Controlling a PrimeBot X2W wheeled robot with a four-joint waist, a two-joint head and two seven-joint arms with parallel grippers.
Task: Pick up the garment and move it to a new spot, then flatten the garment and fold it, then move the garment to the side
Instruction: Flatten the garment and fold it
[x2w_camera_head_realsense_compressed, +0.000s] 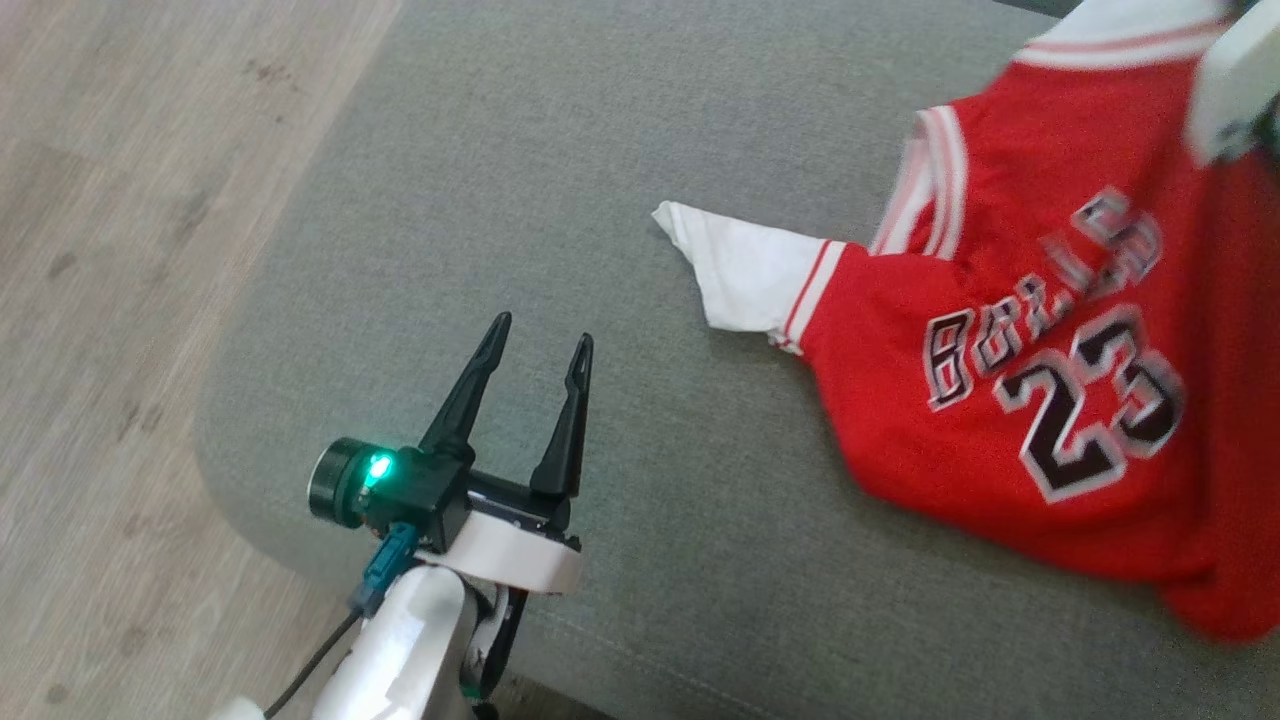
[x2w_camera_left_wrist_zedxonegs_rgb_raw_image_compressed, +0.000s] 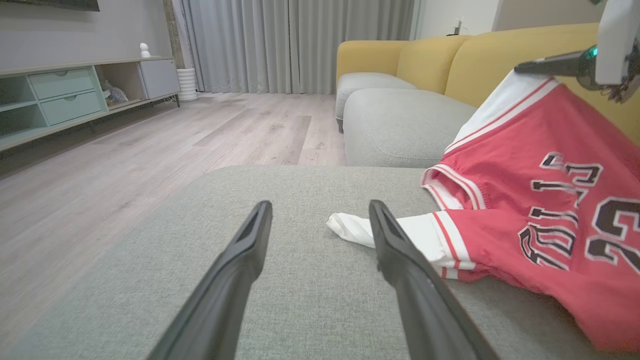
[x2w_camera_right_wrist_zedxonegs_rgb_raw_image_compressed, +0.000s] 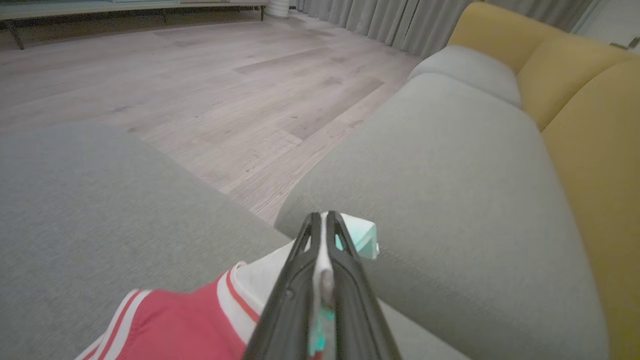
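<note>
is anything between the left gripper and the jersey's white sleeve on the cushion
Nothing visible does. Only bare grey cushion lies between the open left gripper and the white sleeve of the red jersey. The right gripper is shut on the jersey's white edge.

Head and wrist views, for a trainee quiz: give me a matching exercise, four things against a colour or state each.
1. left pincer
2. right pincer
3. jersey
4. sofa back

A. yellow
B. shut on the jersey's white edge
C. open, empty
D. red, numbered 23

Pairs: 1-C, 2-B, 3-D, 4-A
</note>
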